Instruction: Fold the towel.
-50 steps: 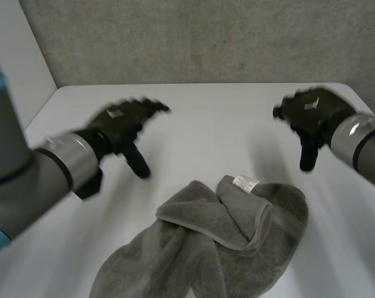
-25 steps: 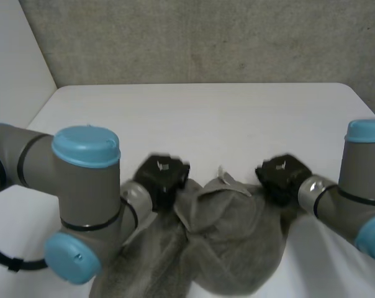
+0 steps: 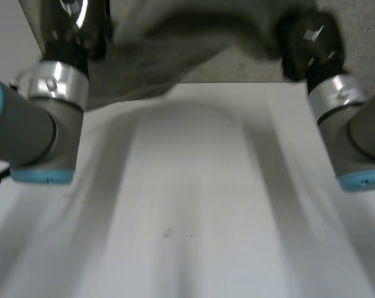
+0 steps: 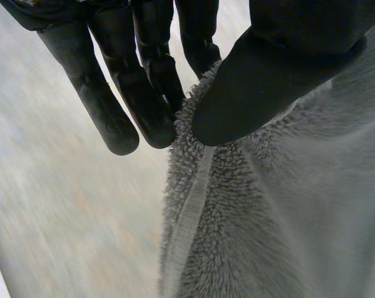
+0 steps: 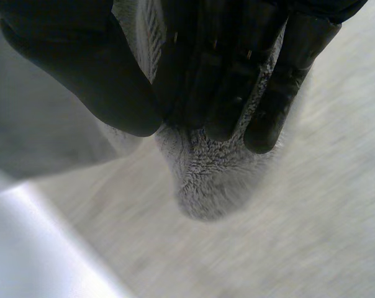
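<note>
The grey towel (image 3: 175,43) hangs stretched in the air between both raised hands, above the white table (image 3: 194,205). My left hand (image 3: 72,22) holds it at one end. In the left wrist view the thumb (image 4: 262,81) pinches the towel's hemmed edge (image 4: 237,205) against the straight fingers (image 4: 147,81). My right hand (image 3: 308,43) holds the other end. In the right wrist view its thumb (image 5: 82,68) and fingers (image 5: 237,81) pinch a bunched bit of towel (image 5: 206,180) that sticks out past the fingertips.
A grey textured wall (image 3: 237,65) stands behind the table's far edge. Both forearms rise steeply at the table's two sides, the left arm (image 3: 41,124) and the right arm (image 3: 352,130).
One second ago both hands hovered open over the crumpled towel on the table. They came down onto it, closed on its far edge, and have lifted it up off the table.
</note>
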